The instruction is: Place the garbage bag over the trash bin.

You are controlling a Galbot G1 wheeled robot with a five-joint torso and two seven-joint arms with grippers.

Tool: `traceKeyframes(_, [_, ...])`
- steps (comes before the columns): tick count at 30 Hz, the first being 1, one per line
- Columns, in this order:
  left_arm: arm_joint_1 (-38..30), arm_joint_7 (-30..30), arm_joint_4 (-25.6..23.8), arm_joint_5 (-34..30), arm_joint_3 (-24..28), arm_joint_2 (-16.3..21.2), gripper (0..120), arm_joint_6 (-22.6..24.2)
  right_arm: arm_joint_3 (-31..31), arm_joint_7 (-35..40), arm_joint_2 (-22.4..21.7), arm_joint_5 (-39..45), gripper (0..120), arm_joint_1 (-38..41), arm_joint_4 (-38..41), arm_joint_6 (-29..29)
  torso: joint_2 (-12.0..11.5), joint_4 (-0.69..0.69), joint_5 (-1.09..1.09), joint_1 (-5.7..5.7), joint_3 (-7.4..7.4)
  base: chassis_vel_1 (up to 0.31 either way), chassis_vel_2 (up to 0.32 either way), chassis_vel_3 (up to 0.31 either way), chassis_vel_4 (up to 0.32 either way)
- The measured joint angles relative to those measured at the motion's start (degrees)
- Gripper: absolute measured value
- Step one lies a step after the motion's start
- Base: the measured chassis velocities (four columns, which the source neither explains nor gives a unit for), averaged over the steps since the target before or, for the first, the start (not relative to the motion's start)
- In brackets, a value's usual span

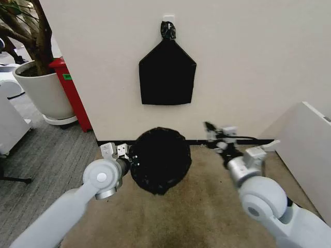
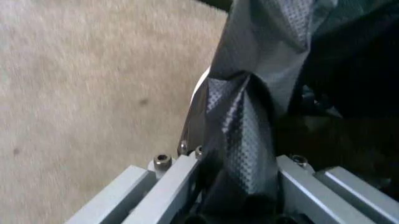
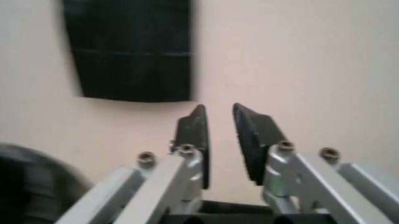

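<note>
Left claw clamps garbage bag; right claw raised, empty, fingers slightly parted.

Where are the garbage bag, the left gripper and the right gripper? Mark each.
garbage bag (image 1: 159,159), head view, middle of its crinkly black bulk.
left gripper (image 1: 124,153), head view, fingertips at the bag's edge.
right gripper (image 3: 219,122), right wrist view, between its fingertips.

garbage bag apparently covering bin, left end effector beside

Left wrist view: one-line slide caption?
Left gripper clamped on a twisted fold of the glossy black garbage bag, above beige carpet.
</note>
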Motion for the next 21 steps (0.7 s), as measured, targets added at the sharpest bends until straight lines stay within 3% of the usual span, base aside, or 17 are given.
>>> traceKeyframes(2, [-1.0, -4.0, -0.2, -4.9, -0.4, -0.1, 0, 0.3, 7.3, -4.5, 3.4, -5.4, 27, -7.2, -1.3, 3.9, 0.0, -0.04, 0.00, 0.00, 0.00, 0.000, 0.000, 0.000, 0.000])
traceKeyframes(6, [-2.6, -8.3, 0.5, -9.5, -0.1, -0.6, 0, 1.1, 13.4, -10.3, 9.2, -12.0, 43, -15.3, -2.7, 10.6, 0.0, -0.03, 0.00, 0.00, 0.00, 0.000, 0.000, 0.000, 0.000])
traceKeyframes(7, [-2.6, -8.3, 0.5, -9.5, -0.1, -0.6, 0, 1.1, 13.4, -10.3, 9.2, -12.0, 43, -15.3, -2.7, 10.6, 0.0, -0.03, 0.00, 0.00, 0.00, 0.000, 0.000, 0.000, 0.000])
traceKeyframes(8, [-3.5, -10.0, 1.2, -10.8, 0.5, -0.7, 0, 1.8, 13.9, -11.2, 11.8, -12.6, 51, -18.1, -1.9, 11.9, 0.0, -0.03, 0.00, 0.00, 0.00, 0.000, 0.000, 0.000, 0.000])
traceKeyframes(11, [-4.6, -11.6, 1.8, -11.7, 1.8, -1.0, 0, 2.1, 13.5, -12.4, 14.2, -13.5, 59, -19.6, -0.6, 12.9, 0.0, -0.02, -0.03, 0.00, -0.01, 0.000, 0.000, 0.000, 0.000])
traceKeyframes(13, [-5.7, -12.6, 2.3, -13.7, 2.6, -1.3, 0, 2.2, 11.8, -12.8, 15.9, -14.7, 71, -19.4, 0.8, 13.1, 0.0, -0.01, -0.02, 0.00, 0.00, 0.000, 0.000, 0.000, 0.000])
traceKeyframes(21, [-8.6, -16.5, 6.1, -18.2, 4.3, -4.2, 0, 1.6, 7.2, -10.9, 17.4, -15.0, 98, -17.3, 3.4, 11.5, 0.0, 0.00, -0.03, 0.00, 0.00, 0.000, 0.000, 0.000, 0.000])
